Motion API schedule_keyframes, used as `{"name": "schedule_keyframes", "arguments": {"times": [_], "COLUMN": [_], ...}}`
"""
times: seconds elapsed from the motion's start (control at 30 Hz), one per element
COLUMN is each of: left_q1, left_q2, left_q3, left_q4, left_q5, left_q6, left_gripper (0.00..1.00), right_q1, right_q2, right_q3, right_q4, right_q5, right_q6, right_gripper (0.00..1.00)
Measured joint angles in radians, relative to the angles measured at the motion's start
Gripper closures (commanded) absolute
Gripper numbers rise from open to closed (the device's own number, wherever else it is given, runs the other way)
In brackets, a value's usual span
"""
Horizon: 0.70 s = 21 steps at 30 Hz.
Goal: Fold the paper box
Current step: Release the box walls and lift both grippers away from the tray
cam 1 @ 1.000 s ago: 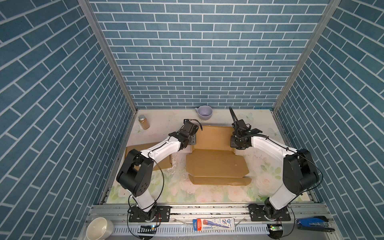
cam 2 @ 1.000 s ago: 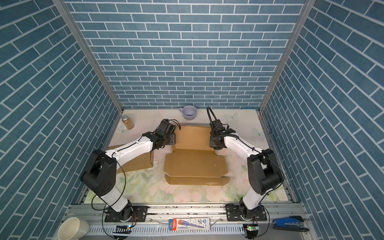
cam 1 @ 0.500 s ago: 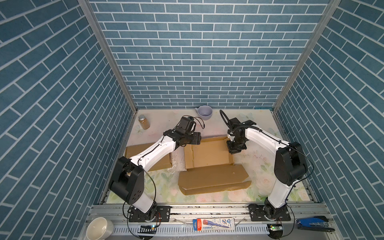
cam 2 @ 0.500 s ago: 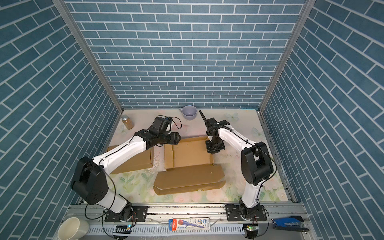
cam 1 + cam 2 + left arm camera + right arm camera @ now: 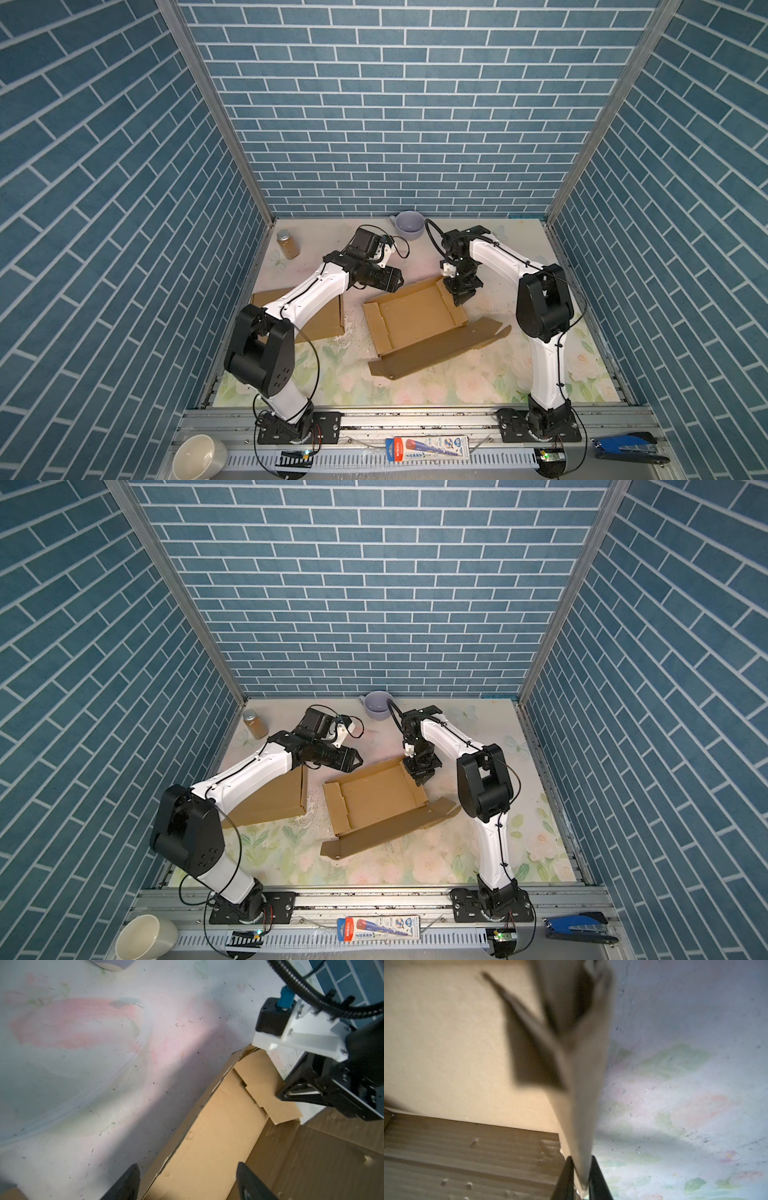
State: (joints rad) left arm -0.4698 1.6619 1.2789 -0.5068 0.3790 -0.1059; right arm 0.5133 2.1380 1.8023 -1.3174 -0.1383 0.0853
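Note:
The brown paper box lies open in the middle of the mat, turned askew, its long front flap tilted up. My right gripper points down on the box's right wall. In the right wrist view its fingers press that upright cardboard wall from both sides, so the gripper is shut on it. My left gripper hovers open by the box's far left corner. In the left wrist view its tips straddle the far wall without touching it.
A second flat cardboard piece lies under my left arm. A jar stands at the back left and a lavender cup at the back wall. A white mug, a packet and a blue stapler lie off the mat in front.
The box has turned askew, its front flap tilting up. My left gripper has opened wider and drawn off its far edge. My right gripper has moved onto the right wall.

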Motion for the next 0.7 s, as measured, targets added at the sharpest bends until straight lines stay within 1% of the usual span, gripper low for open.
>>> {"name": "schedule_keyframes", "arguments": {"times": [0.07, 0.13, 0.2, 0.33, 0.47, 0.7], "left_q1": [0.0, 0.0, 0.0, 0.0, 0.0, 0.0], "left_q2": [0.024, 0.046, 0.068, 0.103, 0.154, 0.278], "left_q3": [0.0, 0.004, 0.018, 0.053, 0.114, 0.204], "left_q4": [-0.006, -0.015, -0.028, -0.051, -0.069, -0.111], "left_q5": [0.017, 0.023, 0.023, 0.023, 0.021, 0.031], "left_q6": [0.029, 0.057, 0.082, 0.126, 0.169, 0.212], "left_gripper": [0.24, 0.23, 0.23, 0.23, 0.23, 0.23], "right_q1": [0.0, 0.0, -0.001, -0.008, -0.036, -0.122], "right_q2": [0.024, 0.032, 0.032, 0.031, 0.011, -0.124], "right_q3": [0.021, 0.028, 0.034, 0.068, 0.098, 0.099], "right_q4": [-0.007, -0.006, -0.007, -0.006, -0.001, 0.026], "right_q5": [0.003, 0.003, -0.002, -0.023, -0.053, -0.132], "right_q6": [-0.007, -0.007, -0.008, -0.01, -0.01, 0.004], "right_gripper": [0.59, 0.51, 0.47, 0.41, 0.37, 0.34]}}
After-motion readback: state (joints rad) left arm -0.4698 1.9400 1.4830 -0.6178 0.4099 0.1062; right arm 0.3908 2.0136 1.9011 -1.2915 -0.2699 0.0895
